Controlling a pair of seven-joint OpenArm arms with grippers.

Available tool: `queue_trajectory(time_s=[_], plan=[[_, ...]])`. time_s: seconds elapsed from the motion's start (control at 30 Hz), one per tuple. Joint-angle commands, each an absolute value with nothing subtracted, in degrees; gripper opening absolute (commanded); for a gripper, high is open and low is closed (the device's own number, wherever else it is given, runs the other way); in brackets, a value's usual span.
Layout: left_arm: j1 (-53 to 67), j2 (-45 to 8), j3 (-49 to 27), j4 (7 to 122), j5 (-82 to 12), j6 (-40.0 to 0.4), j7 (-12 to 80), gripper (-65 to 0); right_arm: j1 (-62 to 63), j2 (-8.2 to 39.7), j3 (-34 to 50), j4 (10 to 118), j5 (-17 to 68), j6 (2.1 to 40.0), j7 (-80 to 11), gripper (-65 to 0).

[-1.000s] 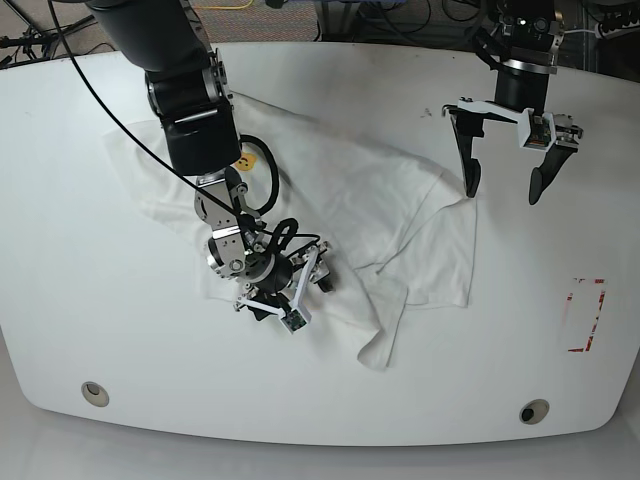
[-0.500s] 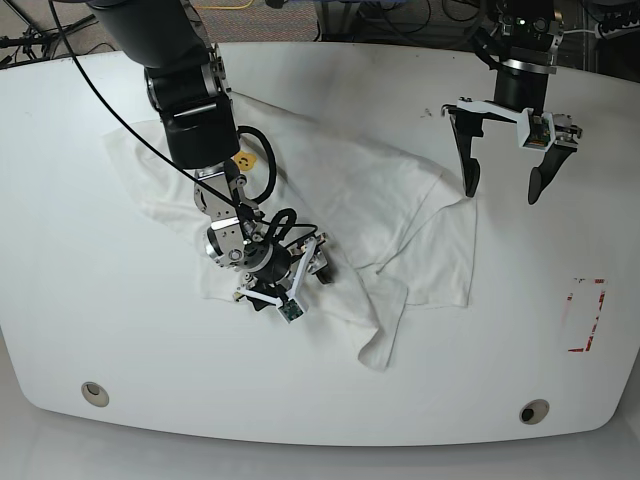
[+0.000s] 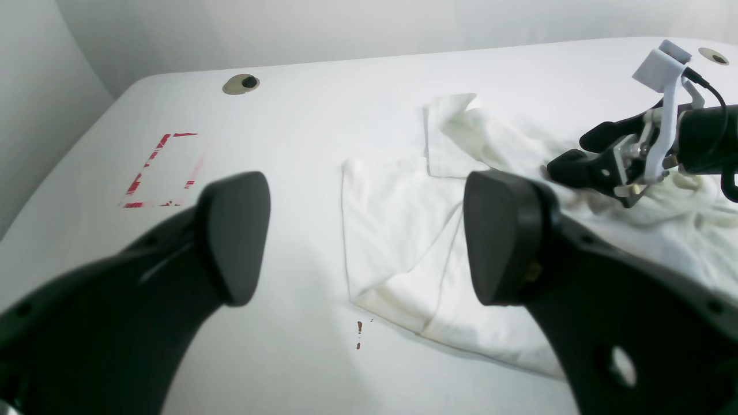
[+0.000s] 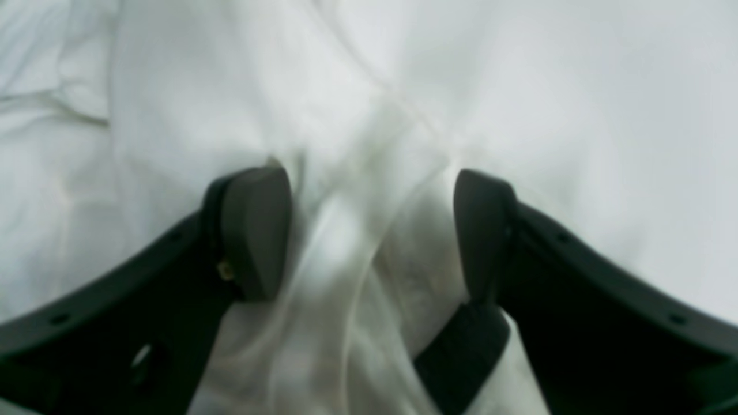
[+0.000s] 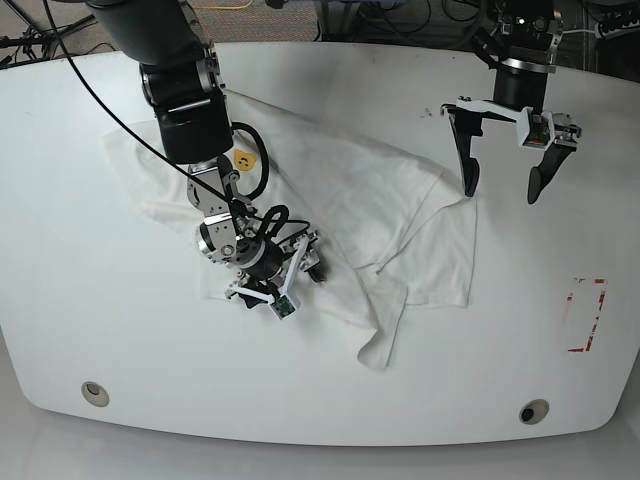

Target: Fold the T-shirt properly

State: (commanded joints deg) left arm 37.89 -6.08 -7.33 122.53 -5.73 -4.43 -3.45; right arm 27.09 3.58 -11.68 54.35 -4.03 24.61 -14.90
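The white T-shirt (image 5: pixel 340 190) lies crumpled across the middle of the table, with a small yellow bear face (image 5: pixel 243 158) showing near the arm on the left. My right gripper (image 5: pixel 277 284) is down on the shirt's lower left part. In the right wrist view it (image 4: pixel 369 230) is open, with a raised ridge of the T-shirt (image 4: pixel 346 190) between its fingers. My left gripper (image 5: pixel 501 193) hangs open above the table, just past the T-shirt's right edge (image 3: pixel 398 230), and holds nothing (image 3: pixel 369 236).
Red tape corner marks (image 5: pixel 587 315) (image 3: pixel 158 173) lie on the table at the right. Round holes (image 5: pixel 95 392) (image 5: pixel 534 411) sit near the table's front edge. Black cables hang from the right arm over the shirt (image 5: pixel 262 180).
My right gripper has shifted a little up and to the left over the shirt, turning slightly. The left arm has stayed still.
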Motion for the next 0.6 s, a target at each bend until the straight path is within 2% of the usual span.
queue_trajectory(time_s=[0.13, 0.27, 0.33, 0.4, 0.6], plan=[[37.84, -6.06, -7.28, 122.56, -5.77, -4.44, -3.30, -15.5, 26.95, 3.60, -11.61, 54.70, -3.98, 24.52, -15.18, -22.8], [37.84, -6.03, -7.15, 122.65, -5.70, -4.47, -3.47, -15.5, 27.00, 3.37, -11.71, 54.27, -4.16, 24.54, -15.18, -27.0], [37.73, -5.95, -7.22, 122.58, -5.71, -4.57, -3.63, -15.5, 27.14, 3.22, -11.77, 53.86, -4.28, 24.51, -15.22, -31.1], [37.47, -5.96, -7.40, 122.56, -5.53, -4.38, -3.93, -15.4, 27.21, 2.87, -11.46, 54.03, -3.97, 24.52, -15.54, -43.0], [37.40, -5.92, -7.43, 122.52, -5.50, -4.34, -3.98, -15.3, 26.99, 2.78, -11.45, 54.24, -3.94, 24.40, -15.80, -58.9]])
